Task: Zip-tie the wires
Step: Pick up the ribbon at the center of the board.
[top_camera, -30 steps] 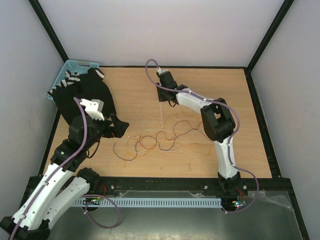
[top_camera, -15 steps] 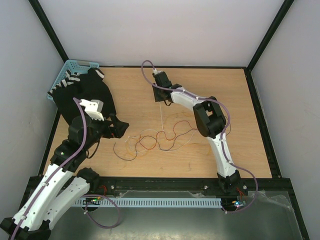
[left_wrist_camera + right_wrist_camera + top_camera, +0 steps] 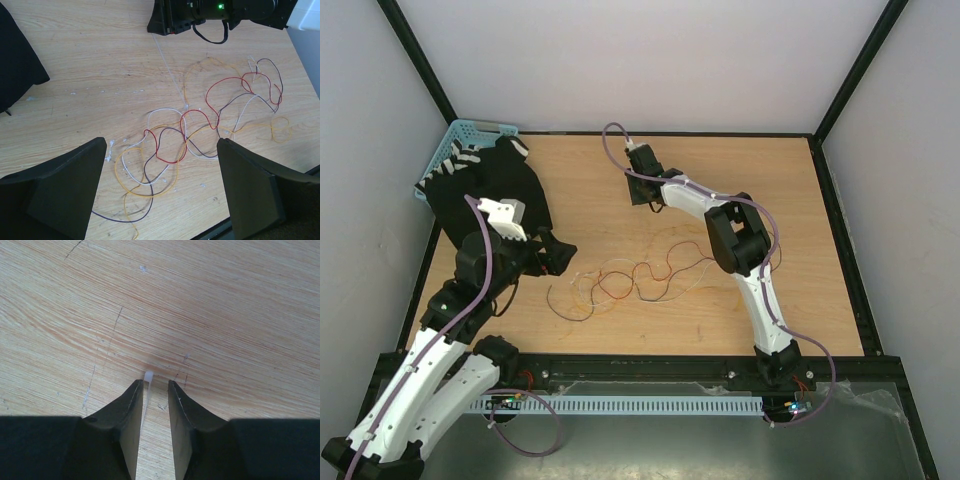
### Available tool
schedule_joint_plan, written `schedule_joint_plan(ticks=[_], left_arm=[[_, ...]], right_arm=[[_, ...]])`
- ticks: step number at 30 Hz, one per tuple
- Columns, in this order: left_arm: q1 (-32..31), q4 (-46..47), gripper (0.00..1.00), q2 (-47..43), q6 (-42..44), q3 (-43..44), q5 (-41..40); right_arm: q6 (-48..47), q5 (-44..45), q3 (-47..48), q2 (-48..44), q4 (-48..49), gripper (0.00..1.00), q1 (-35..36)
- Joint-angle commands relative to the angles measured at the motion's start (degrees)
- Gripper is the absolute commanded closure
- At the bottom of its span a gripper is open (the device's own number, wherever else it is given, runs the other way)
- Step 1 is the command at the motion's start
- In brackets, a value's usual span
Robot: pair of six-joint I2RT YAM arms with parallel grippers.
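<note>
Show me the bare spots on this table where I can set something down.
Bare table lies right of the right arm, out to the right edge; also the near strip between the wires and the front rail. Crowded: the middle, where wires and zip tie lie, and the left, taken by the black cloth and left hand.

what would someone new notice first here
The tangle of wires in red, white, orange-yellow and dark strands, mid-table in front of the open left gripper. Beyond it, the right gripper straddles the tip of a pale zip tie. A black cloth lies far left by a blue basket.
</note>
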Motion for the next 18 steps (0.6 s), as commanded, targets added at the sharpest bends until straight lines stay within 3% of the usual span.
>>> schedule_joint_plan(ticks=[1, 10, 18], left_arm=[[0.56, 0.80, 0.06, -0.30, -0.04, -0.35, 0.94], [1.24, 0.81, 0.06, -0.15, -0.16, 0.18, 1.87], [2.13, 2.62, 0.06, 3.13, 3.02, 4.46, 9.12]], right_arm=[[-0.51, 0.78, 1.28, 1.97, -2.47, 0.65, 0.21], [-0.75, -2.25, 2.74, 0.69, -2.50, 0.96, 0.21], [1.09, -2.96, 3.47, -10.74, -2.39, 1.00, 0.21]])
